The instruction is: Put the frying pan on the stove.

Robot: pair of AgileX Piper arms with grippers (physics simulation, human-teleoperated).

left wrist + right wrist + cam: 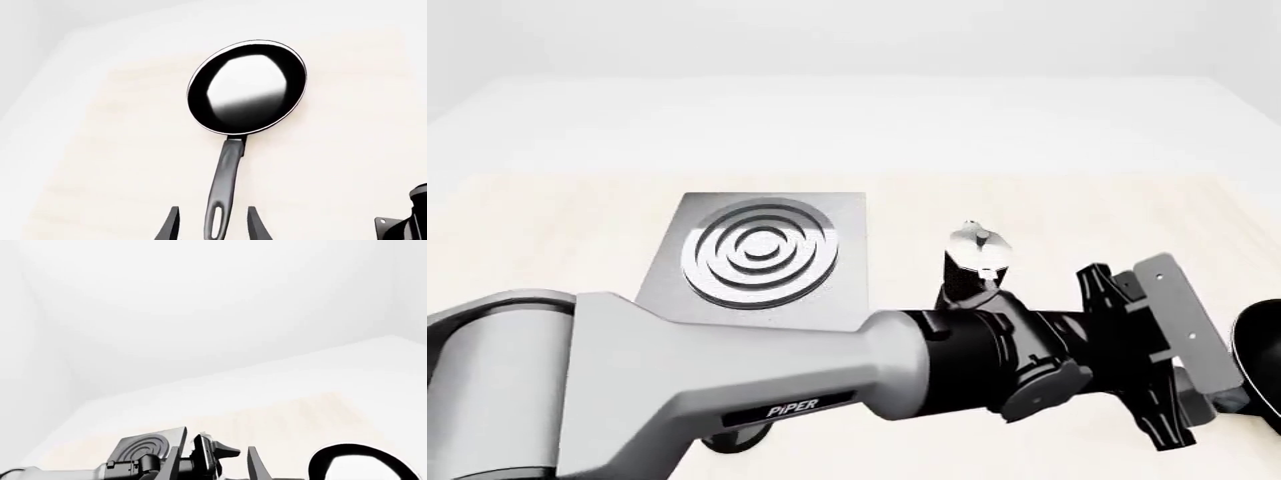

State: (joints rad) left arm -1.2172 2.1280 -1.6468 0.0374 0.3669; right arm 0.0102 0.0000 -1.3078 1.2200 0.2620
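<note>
black frying pan (248, 87) lies flat on the pale wood table (347, 165), glossy inside facing up, long dark handle running back toward the left gripper (213, 225). left fingers (171, 225) are spread apart, one on each side of the handle's loop end, not clamped on it; whether they touch it is hard to tell at the frame edge. in the front view the left arm (694, 380) stretches across the table to the right side, where only a sliver of the pan shows at the right edge. grey metal stove (763, 255) with concentric rings sits at left-centre, well apart from the pan. black-and-silver moka pot (974, 255) stands between stove and pan, just behind the left arm. right gripper (213, 465) is raised, fingers parted and holding nothing, looking over the stove, the left arm and the pan rim.
</note>
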